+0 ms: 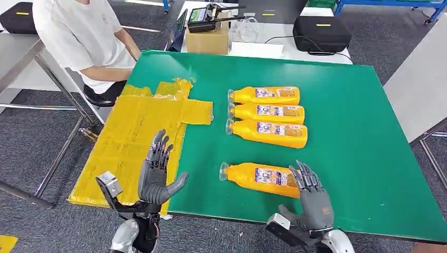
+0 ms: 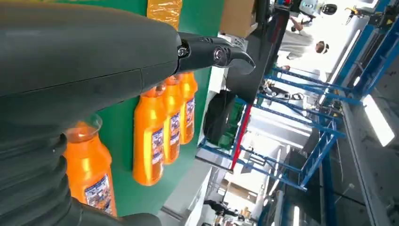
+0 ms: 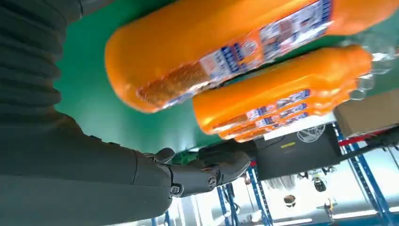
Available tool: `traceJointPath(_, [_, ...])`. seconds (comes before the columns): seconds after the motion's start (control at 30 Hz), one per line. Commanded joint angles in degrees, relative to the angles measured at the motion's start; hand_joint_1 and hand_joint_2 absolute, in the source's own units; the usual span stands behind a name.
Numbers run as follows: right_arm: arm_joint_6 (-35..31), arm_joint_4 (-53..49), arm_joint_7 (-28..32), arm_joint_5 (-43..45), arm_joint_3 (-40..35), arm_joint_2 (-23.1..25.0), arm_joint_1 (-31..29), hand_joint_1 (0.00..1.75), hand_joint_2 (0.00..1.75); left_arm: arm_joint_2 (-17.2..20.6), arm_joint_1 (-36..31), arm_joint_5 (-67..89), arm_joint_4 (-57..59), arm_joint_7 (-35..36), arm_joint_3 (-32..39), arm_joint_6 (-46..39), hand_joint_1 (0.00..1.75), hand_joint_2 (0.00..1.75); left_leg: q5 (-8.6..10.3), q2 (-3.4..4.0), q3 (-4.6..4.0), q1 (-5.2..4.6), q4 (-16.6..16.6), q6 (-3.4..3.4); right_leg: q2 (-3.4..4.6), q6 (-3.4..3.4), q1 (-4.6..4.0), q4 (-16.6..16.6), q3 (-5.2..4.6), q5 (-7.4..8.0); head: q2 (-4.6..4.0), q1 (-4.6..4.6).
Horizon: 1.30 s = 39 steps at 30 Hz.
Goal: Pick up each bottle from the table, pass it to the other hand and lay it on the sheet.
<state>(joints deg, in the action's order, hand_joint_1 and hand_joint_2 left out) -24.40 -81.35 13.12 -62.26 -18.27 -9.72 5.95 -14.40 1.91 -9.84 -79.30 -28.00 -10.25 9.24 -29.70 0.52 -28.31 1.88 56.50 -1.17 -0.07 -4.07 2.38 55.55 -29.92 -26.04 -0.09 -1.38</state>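
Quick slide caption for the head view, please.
Right hand open beside nearest bottle; left hand open over yellow sheet.

Grey carpet floor (image 1: 31,132); blue metal racks (image 2: 301,141) behind.

green table (image 1: 358,137): broad bare surface lay right of the bottles. three bottles (image 1: 268,110) lay side by side, touching, mid-table; a lone bottle (image 1: 258,177) lay nearer, an open strip between. yellow sheet (image 1: 137,132) at left, bare. cardboard box (image 1: 206,39), black case (image 1: 321,32) and seated person (image 1: 84,37) bordered the far edge.
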Motion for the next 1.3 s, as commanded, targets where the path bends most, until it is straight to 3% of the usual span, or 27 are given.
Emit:
traceJointPath(0.03, [3.2,0.0,-0.9,-2.9,0.2,-2.7,-4.7,0.00,1.75,0.0,-1.7,0.4,2.2,0.8,1.6,1.0,0.00,1.75,-0.03,0.02,0.16,-0.01,-0.1,0.15,0.05,0.22,-0.04,-0.1,0.13,0.00,0.00,0.00])
traceJointPath(0.2, [7.4,4.1,-0.6,-0.5,-1.7,-2.0,-8.6,0.00,1.75,-0.1,-2.0,0.5,3.2,1.0,1.3,1.6,0.00,1.75,-0.02,0.15,0.22,0.00,-0.1,0.18,0.18,0.26,-0.06,-0.2,0.15,0.06,0.00,0.00])
traceJointPath(0.43, [9.6,6.4,-0.4,0.7,-3.6,-2.0,-9.7,0.00,1.75,-0.1,-2.0,0.5,3.5,1.0,1.2,1.7,0.00,1.75,-0.01,0.01,0.22,0.01,-0.2,0.14,0.04,0.24,-0.06,-0.2,0.19,0.01,0.00,0.00])
traceJointPath(0.67, [14.2,14.0,-3.7,0.8,-7.9,-3.2,-13.0,0.00,1.75,0.4,-1.1,0.4,4.7,1.5,0.0,2.1,0.00,1.75,0.01,0.04,0.19,0.01,-0.1,0.12,0.06,0.17,-0.05,-0.2,0.17,0.04,0.00,0.00])
traceJointPath(1.07, [19.5,15.1,-6.4,1.4,-10.7,-5.6,-15.2,0.00,1.75,0.7,-1.0,0.8,4.5,1.6,0.8,1.9,0.00,1.75,0.00,0.00,0.21,0.01,-0.1,0.13,0.03,0.20,-0.05,-0.2,0.19,0.03,0.00,0.00])
traceJointPath(1.3, [17.8,16.4,-12.4,-5.4,-13.3,-5.2,-18.8,0.00,1.75,0.4,0.2,1.6,3.2,1.6,2.2,1.8,0.00,1.75,0.00,0.08,0.31,0.03,-0.2,0.15,0.12,0.26,-0.08,-0.2,0.27,0.06,0.00,0.02])
